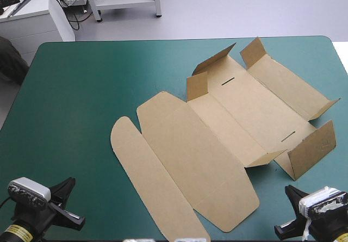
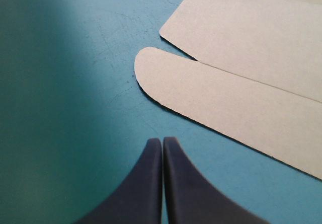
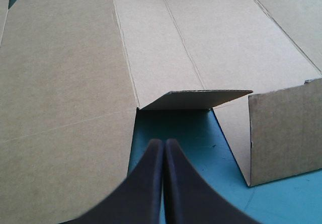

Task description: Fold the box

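1. The brown box (image 1: 217, 138) lies opened out on the counter (image 1: 81, 90), right of centre and skewed to its edges. The rounded tuck flap (image 1: 144, 171) and the lid panel (image 1: 190, 149) lie flat toward the near-left corner.
2. At the far-right end the side wall (image 1: 312, 149) and two corner flaps (image 1: 198, 84) stand part-raised. Nothing touches them, so the board's own creases seem to be holding them up.
3. The left end effector (image 2: 162, 141) has its black fingers pressed together in one point and grips nothing. It sits above the bare teal-green cover (image 2: 60, 108), just short of the tuck flap's rounded end and clear of the board. This looks like a waiting post that gives it the lid side.
4. The right end effector (image 3: 164, 142) is likewise closed and empty. It points into the wedge of cover between the lid panel and the side wall. A small flap (image 3: 196, 99) is tilted up just ahead of it. From here, the tray's near corner is probably its share of the work.
5. No wall is tucked, and both slots (image 1: 228, 81) in the base lie open. By this showing the folding has barely begun. The arms sit at opposite near corners, likely so that neither crosses the other.
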Available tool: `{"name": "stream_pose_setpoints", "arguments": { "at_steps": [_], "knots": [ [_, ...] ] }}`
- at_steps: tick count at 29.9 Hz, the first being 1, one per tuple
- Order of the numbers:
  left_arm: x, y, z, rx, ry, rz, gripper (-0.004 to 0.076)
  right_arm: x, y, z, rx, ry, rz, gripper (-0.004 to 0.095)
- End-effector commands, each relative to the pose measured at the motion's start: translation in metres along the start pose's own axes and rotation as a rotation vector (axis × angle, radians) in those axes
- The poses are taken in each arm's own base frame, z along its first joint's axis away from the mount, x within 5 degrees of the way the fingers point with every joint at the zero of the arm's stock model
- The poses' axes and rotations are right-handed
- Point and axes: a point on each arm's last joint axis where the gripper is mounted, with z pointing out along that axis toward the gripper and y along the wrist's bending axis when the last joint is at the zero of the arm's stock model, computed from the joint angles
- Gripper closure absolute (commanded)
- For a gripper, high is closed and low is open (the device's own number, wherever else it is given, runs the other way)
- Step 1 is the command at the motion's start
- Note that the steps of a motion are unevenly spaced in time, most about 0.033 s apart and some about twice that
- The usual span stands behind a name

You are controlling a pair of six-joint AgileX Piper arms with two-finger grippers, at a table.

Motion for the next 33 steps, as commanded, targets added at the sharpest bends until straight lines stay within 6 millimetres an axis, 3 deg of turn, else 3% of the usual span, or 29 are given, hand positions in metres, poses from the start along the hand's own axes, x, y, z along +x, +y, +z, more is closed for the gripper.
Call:
{"name": "stream_pose_setpoints", "arguments": {
  "at_steps": [1,12,15,20,23,29,33],
  "knots": [
    [-0.013,0.0,-0.003,0.004,-0.082,-0.003,0.0734,-0.013,-0.001,-0.003,0.012,-0.082,0.002,0.0923],
    [-0.013,0.0,-0.003,0.004,-0.082,-0.003,0.0734,-0.012,-0.001,-0.003,0.012,-0.08,-0.002,0.0889],
    [-0.013,0.0,-0.003,0.004,-0.082,-0.003,0.0734,-0.012,-0.001,-0.003,0.007,-0.082,0.003,0.0765],
    [-0.013,0.0,-0.003,0.004,-0.082,-0.003,0.0734,-0.013,0.001,-0.003,-0.013,-0.085,0.019,0.0452],
    [-0.013,0.0,-0.003,0.004,-0.082,-0.003,0.0734,-0.013,0.001,-0.003,-0.014,-0.085,0.025,0.0318],
    [-0.013,0.0,-0.003,0.004,-0.082,-0.003,0.0734,-0.017,0.0,-0.003,-0.014,-0.119,0.149,0.0306],
    [-0.013,0.0,-0.003,0.004,-0.082,-0.003,0.0734,-0.026,-0.002,-0.003,-0.017,-0.11,0.214,0.0399]
  ]
}}
